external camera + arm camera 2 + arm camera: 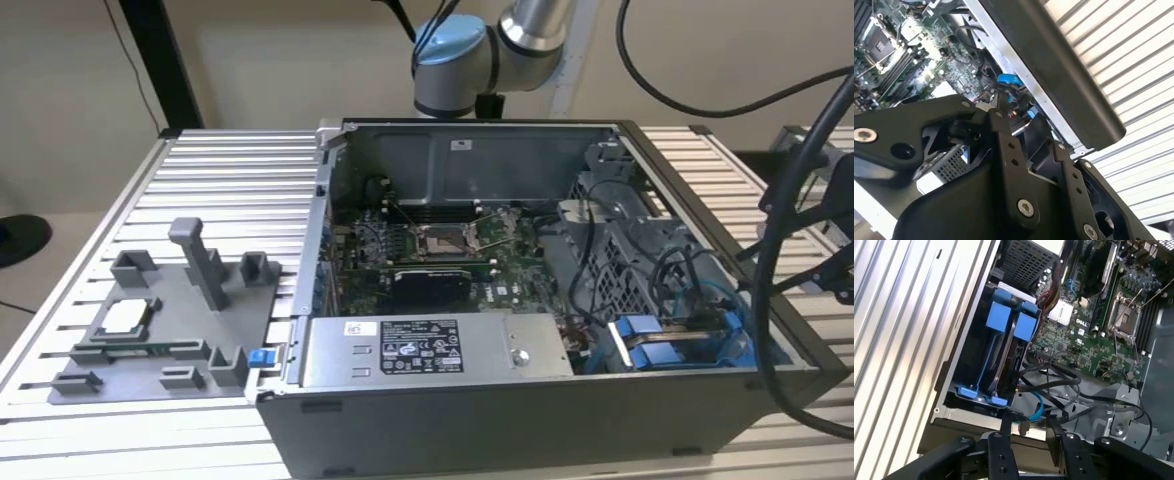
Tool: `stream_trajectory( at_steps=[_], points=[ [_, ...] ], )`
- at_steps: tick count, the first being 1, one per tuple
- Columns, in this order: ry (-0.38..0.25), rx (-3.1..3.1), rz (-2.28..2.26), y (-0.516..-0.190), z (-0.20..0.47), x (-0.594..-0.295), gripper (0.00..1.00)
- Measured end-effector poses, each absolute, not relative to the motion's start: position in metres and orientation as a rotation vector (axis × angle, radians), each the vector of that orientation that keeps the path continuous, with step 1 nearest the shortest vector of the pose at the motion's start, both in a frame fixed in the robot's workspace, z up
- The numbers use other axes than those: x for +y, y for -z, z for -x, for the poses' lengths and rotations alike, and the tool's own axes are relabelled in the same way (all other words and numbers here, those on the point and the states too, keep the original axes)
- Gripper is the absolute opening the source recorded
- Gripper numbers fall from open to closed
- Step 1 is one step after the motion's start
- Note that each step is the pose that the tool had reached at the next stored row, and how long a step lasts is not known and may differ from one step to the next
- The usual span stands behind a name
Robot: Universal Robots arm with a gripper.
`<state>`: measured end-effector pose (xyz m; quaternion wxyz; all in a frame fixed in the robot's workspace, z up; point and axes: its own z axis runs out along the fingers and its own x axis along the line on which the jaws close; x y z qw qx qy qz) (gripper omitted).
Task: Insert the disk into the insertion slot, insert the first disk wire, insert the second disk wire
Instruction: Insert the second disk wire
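Claw: the gripper (1029,432) stands with its jaws parted to a middling gap and nothing clamped between them, as far as both wrist views show
Claw's place: low over the open case (534,420), at the corner where the drive bay meets the case wall; the arm (461,50) reaches in from the right edge in the exterior view
Disk: the disk (1009,360) sits on edge inside the slot (968,365), beside a second blue-ended tray (993,315); the blue ends of the two look level, so I judge the disk fully seated
Long axis: the disk runs straight away from the gripper, parallel to the case wall, with its blue handle at the far end and its blue-tabbed near end just ahead of the fingertips
Wires: a blue wire (1036,405) and a bundle of black wires (1054,382) loop across from the board (1089,335) toward the disk's near end
Nearest thing: a small dark plug (1022,426) at the blue wire's end lies in the gap between the jaws, close to the disk's near end; whether it touches either finger I cannot tell
Progress: disk step looks done; whether any wire is plugged in is hidden
Surroundings: the case rests on a ribbed table (227,170)
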<state>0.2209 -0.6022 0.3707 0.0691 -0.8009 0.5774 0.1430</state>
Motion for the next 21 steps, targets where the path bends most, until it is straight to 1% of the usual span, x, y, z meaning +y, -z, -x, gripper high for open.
stream_trajectory(
  at_steps=[2, 10, 12, 16, 18, 19, 21],
  points=[
    [-0.413, 1.725, 2.414, -0.369, -0.221, -0.602, 1.00],
    [-0.395, 1.854, 2.298, -0.358, -0.221, -0.603, 1.00],
    [-0.402, 1.884, 2.276, -0.357, -0.221, -0.603, 1.00],
    [-0.442, 1.938, 2.246, -0.356, -0.221, -0.603, 1.00],
    [-0.449, 1.960, 2.229, -0.355, -0.221, -0.603, 1.00],
    [-0.451, 1.973, 2.217, -0.354, -0.221, -0.603, 0.00],
    [-0.451, 2.000, 2.190, -0.353, -0.221, -0.603, 0.00]
  ],
)
